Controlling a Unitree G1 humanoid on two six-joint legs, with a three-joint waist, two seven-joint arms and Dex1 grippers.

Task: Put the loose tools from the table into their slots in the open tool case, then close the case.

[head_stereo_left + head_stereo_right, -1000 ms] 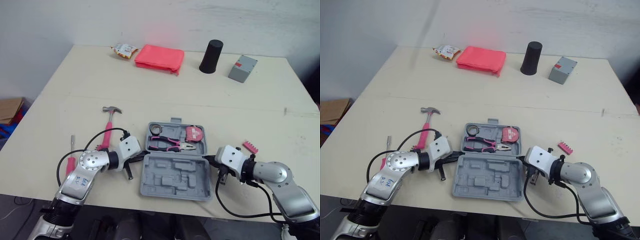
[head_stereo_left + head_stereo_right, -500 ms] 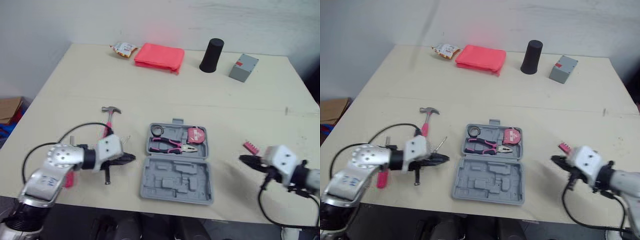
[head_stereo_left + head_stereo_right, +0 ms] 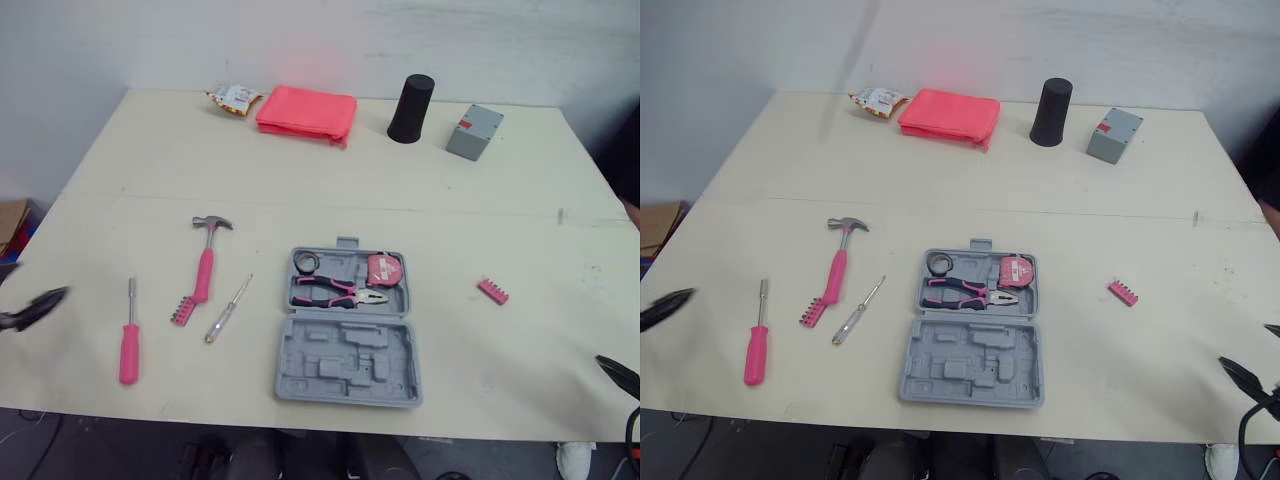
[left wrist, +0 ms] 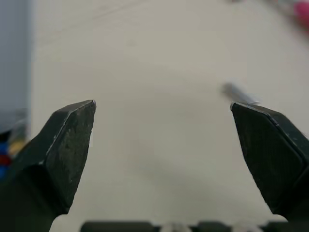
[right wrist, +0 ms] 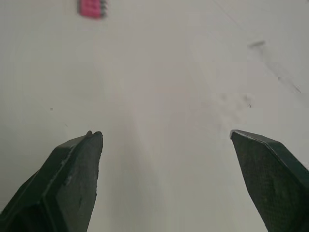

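Both claws gape empty at the near table edge, tools still unpacked.
Left gripper (image 4: 162, 106) and right gripper (image 5: 165, 134) sit well apart from the open case (image 3: 345, 385) mid-table. Screwdriver (image 3: 128, 350), thin driver (image 3: 228, 309), bit rack (image 3: 181, 311) and hammer (image 3: 205, 272) lie to its left, bit strip (image 3: 492, 291) to its right. Risks: flat tools slip the pinch, the light case slides, the rack beside the hammer gets dragged. Smooth cream table (image 3: 450, 200); pouch (image 3: 305, 112), cup (image 3: 410, 95), white wall (image 3: 300, 40) beyond.

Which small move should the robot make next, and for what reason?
Probably bring the left gripper toward the pink screwdriver. That gripper is open and empty near the left edge of the table, this screwdriver lies loose nearest to it, and the tool case is open.
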